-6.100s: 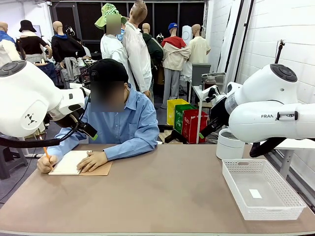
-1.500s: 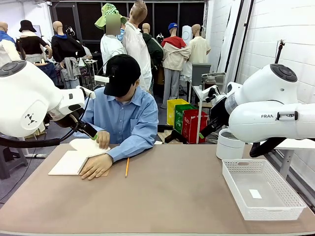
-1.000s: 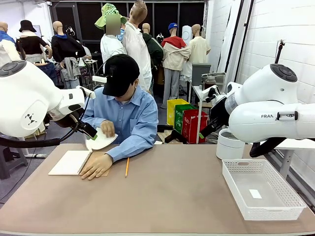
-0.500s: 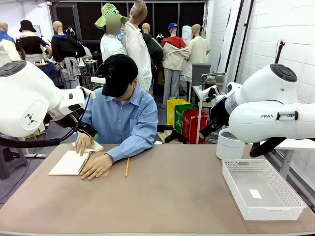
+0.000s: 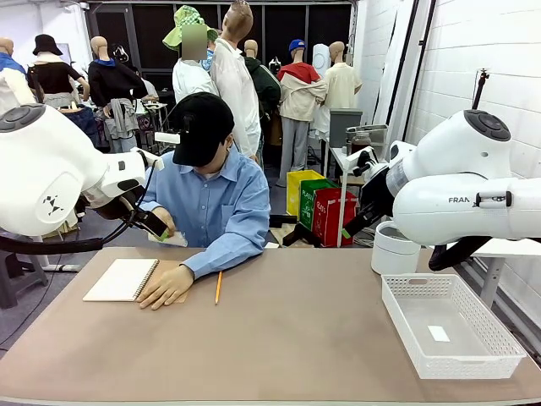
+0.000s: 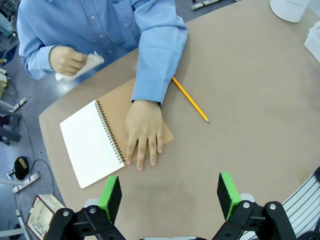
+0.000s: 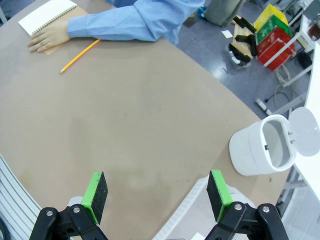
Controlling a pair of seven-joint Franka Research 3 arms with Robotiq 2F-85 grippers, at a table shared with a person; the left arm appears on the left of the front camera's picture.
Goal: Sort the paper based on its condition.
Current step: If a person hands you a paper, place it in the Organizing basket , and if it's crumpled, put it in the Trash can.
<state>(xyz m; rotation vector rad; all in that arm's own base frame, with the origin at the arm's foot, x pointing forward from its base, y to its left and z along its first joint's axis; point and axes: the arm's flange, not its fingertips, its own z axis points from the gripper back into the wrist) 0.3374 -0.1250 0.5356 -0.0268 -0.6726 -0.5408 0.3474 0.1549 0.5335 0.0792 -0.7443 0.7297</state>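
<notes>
Paper (image 6: pixel 93 61), white, crumpled, in hand (image 6: pixel 67 60).

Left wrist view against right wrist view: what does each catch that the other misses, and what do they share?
Left wrist adds: the paper, crumpled in the person's raised hand. Right wrist adds: a white bin with its lid open, and coloured crates on the floor. Shared: the spiral notebook, the person's other hand flat on it, the pencil beside it.
</notes>
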